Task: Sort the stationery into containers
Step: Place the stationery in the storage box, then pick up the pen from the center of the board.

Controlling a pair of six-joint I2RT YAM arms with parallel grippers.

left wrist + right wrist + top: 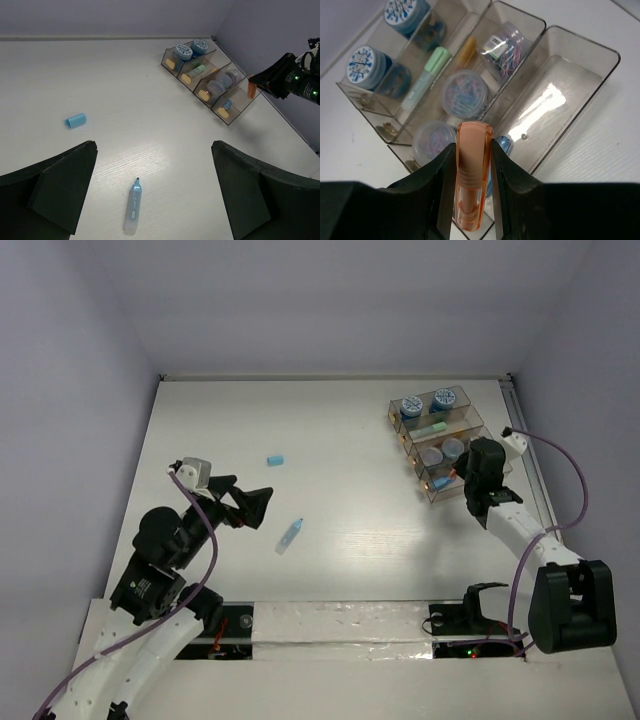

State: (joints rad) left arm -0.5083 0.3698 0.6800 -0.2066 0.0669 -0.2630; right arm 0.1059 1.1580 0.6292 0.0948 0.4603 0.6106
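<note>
1. Your right gripper (472,165) has its jaws clamped on the orange stick (471,180), one jaw on each side. The stick stands lengthwise between them with its rounded end pointing at the rack (482,418).
2. You are holding that stick above the near end of the rack, about where the third and fourth bins meet. You cannot tell from these views whether it touches the plastic.
3. The rack sits at the far right of the worktop (350,440).
   - The farthest bin holds two blue rolls (366,62) with white patterned tops.
   - The next bin holds a green stick (422,77) lying lengthwise.
   - The third bin holds clear jars (465,92) filled with coloured clips.
   - The fourth bin (612,54), nearest your right gripper, is mostly bare. One small blue item lies at its near end, half hidden by the jaw.
4. Your left gripper (154,150) hangs over the left half of the worktop with its jaws spread wide and nothing between them.
5. A light-blue stick (133,212) lies flat on the worktop, ahead of those spread jaws and well below them.
6. A short light-blue piece (76,120) lies farther back and to the left, well apart from the stick and the rack.
</note>
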